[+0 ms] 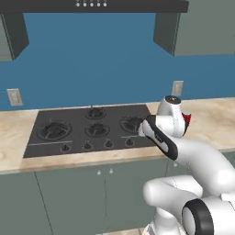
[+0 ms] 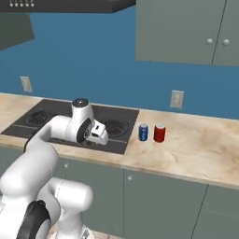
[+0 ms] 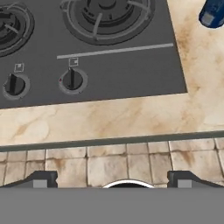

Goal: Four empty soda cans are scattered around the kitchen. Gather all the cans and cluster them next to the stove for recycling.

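With two soda cans already standing together on the counter (image 2: 196, 144) just right of the stove (image 2: 70, 123), the cluster is half built by my read. Blue can (image 2: 143, 132) and red can (image 2: 159, 133) sit nearly touching. My end effector (image 2: 99, 134) hangs just in front of the stove's front right corner, fingers spread and empty. Both cans lie to its right, blue nearer.

The left base view looks forward and down from behind the arm, with the stove (image 1: 89, 128) at centre left. The right base view shares that stove (image 2: 70, 123), seen at its left. The hand view looks steeply down, close over the stove's (image 3: 100, 57) front edge and the table (image 3: 100, 118).
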{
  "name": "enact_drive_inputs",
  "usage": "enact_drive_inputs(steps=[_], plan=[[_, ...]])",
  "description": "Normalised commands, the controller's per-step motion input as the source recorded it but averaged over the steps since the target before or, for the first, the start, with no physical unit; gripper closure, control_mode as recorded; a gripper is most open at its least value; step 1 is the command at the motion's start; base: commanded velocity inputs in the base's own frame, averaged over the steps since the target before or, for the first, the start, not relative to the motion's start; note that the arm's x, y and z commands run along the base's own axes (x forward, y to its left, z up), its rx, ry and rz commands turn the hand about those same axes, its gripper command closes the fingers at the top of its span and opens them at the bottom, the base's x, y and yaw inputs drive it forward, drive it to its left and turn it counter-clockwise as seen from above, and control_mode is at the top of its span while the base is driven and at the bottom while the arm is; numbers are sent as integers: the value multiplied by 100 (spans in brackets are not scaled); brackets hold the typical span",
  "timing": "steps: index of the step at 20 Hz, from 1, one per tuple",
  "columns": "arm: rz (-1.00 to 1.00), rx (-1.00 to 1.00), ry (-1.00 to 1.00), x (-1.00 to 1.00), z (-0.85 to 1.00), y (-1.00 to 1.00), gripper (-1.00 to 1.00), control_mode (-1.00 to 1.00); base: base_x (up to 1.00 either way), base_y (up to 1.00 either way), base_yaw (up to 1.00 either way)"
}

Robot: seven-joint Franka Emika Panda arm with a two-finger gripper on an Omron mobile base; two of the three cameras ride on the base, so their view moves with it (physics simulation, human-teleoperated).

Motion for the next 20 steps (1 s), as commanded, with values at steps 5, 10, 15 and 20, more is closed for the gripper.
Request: enact_drive_inputs(steps=[5,10,15,20], plan=[[0,0,0,0,0,0,-100,100,0,54,25],[0,0,0,0,0,0,-100,100,0,35,66],[0,0,0,0,0,0,-100,100,0,29,75],[0,0,0,0,0,0,-100,100,3,25,76]])
